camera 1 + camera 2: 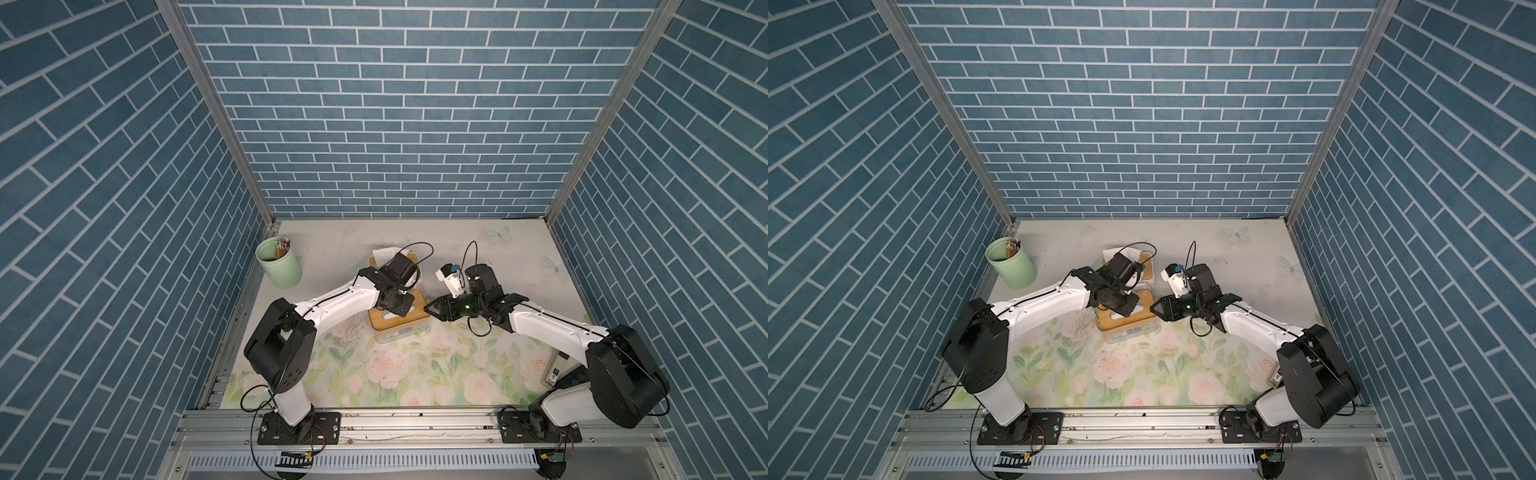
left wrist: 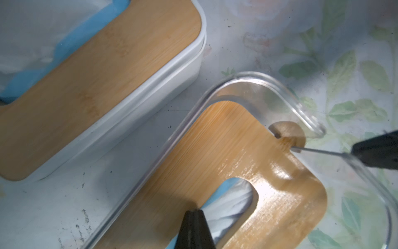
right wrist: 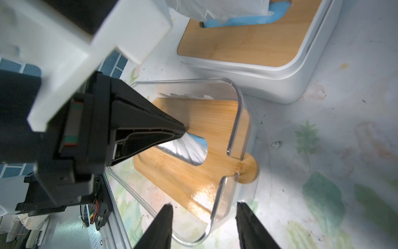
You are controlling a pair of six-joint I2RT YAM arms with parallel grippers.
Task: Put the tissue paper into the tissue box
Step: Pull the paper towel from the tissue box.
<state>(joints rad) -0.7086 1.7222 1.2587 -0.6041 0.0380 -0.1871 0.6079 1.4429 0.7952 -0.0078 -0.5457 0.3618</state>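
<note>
Left pincer point(image 2: 195, 213), tips together, on tissue paper point(image 2: 232, 203) inside tissue box point(image 2: 258, 77)

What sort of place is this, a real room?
Probably a robot test booth, not a real room: brick-print panels on a metal frame, a left arm and right arm bolted to a rail, and a floral mat with a tissue box and pencil cup.

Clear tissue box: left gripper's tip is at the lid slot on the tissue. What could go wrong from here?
1. The shut left gripper meets the tissue at the slot's edge; moving could tear it or tip the bamboo lid.
2. The open right gripper straddles a wall of the clear tissue box; a nudge could slide it.
</note>
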